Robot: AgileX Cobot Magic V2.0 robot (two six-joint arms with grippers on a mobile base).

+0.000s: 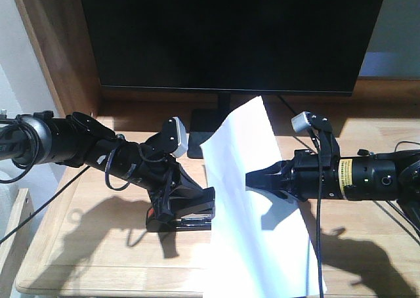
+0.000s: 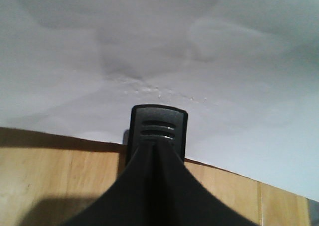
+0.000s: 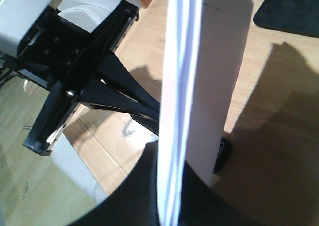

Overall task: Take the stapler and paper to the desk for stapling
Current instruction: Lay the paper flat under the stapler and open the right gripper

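The white paper (image 1: 252,180) stands tilted over the middle of the desk (image 1: 85,245), its lower end reaching the front edge. My right gripper (image 1: 252,178) comes in from the right and is shut on the sheet's right side. In the right wrist view the paper (image 3: 172,86) runs edge-on between the closed fingers of the right gripper (image 3: 169,181). My left gripper (image 1: 190,203) is shut on the black stapler (image 1: 184,214), which rests low on the desk against the paper's left edge. The left wrist view shows the stapler's end (image 2: 158,126) poking past the left gripper (image 2: 157,149), with the paper (image 2: 199,61) behind.
A large dark monitor (image 1: 230,35) stands at the back, its black base (image 1: 200,137) behind the paper. A wooden side panel (image 1: 52,48) rises at the back left. Cables hang off both arms. The desk's front edge (image 1: 131,290) is close below the stapler.
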